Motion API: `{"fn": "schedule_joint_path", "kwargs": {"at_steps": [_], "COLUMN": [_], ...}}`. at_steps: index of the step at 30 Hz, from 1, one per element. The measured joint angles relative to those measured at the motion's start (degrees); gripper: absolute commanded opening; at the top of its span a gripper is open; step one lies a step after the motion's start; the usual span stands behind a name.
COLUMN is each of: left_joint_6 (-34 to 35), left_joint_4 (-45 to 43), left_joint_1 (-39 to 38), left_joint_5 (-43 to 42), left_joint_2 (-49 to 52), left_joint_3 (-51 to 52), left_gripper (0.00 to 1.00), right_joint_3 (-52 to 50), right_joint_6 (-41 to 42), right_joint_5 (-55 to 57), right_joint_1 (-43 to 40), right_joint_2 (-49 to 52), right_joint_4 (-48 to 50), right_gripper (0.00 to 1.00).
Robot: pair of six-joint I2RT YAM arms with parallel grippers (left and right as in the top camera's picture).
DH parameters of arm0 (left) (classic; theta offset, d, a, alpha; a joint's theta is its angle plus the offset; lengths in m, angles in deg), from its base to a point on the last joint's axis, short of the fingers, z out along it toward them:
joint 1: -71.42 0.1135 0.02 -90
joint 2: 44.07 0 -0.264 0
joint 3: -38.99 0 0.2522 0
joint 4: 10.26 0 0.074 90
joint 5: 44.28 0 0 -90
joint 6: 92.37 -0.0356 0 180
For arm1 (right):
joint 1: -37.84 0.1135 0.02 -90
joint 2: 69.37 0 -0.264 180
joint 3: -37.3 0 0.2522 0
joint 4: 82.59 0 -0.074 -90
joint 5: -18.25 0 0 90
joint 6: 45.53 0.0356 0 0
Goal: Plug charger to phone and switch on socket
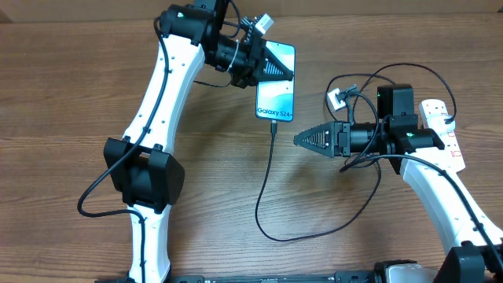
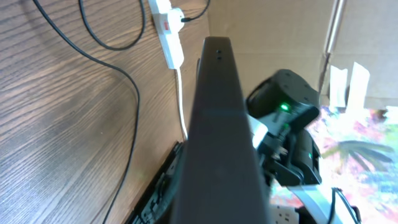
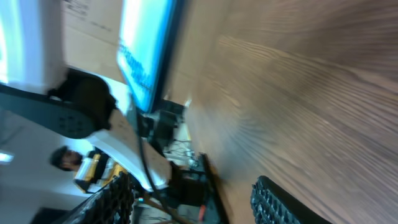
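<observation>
My left gripper (image 1: 271, 69) is shut on the phone (image 1: 276, 93), whose lit screen reads "Galaxy S24". In the left wrist view only the phone's dark edge (image 2: 214, 124) shows, and it hides the jaws. The charger, a thin black cable (image 1: 267, 181), meets the phone's lower edge, loops across the table and runs right towards the socket (image 1: 442, 126), a white strip partly under my right arm. My right gripper (image 1: 302, 141) points left just right of the cable, below the phone, open and holding nothing. The right wrist view shows the phone (image 3: 146, 50), the cable (image 3: 142, 146) and both fingers (image 3: 280, 205).
The left wrist view shows the socket (image 2: 169, 31) with a red switch and a white plug, its white lead (image 2: 180, 106) and loops of black cable (image 2: 127, 87) on the wooden table (image 1: 71, 86). A dark rail (image 1: 275, 277) runs along the table's front edge.
</observation>
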Motion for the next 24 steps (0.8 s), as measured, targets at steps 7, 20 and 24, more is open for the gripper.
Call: {"fn": "schedule_joint_path", "kwargs": {"at_steps": [7, 20, 24], "left_joint_6": [1.88, 2.32, 2.34], "left_joint_4": [-3.37, -4.11, -4.22], "left_joint_1": [-0.52, -0.52, -0.52], "left_joint_5": [1.62, 1.29, 0.37], "left_joint_2": [0.0, 0.0, 0.0], "left_joint_3": [0.0, 0.0, 0.0], "left_gripper": [0.04, 0.04, 0.04], "right_joint_3": [0.0, 0.0, 0.0], "right_joint_6": [5.31, 16.85, 18.29], "right_joint_5": [-2.56, -1.46, 0.42], "right_joint_1": [1.03, 5.75, 6.91], "right_joint_2": [0.0, 0.0, 0.0], "right_joint_4": [6.43, 19.65, 19.91], "right_gripper": [0.52, 0.49, 0.45]}}
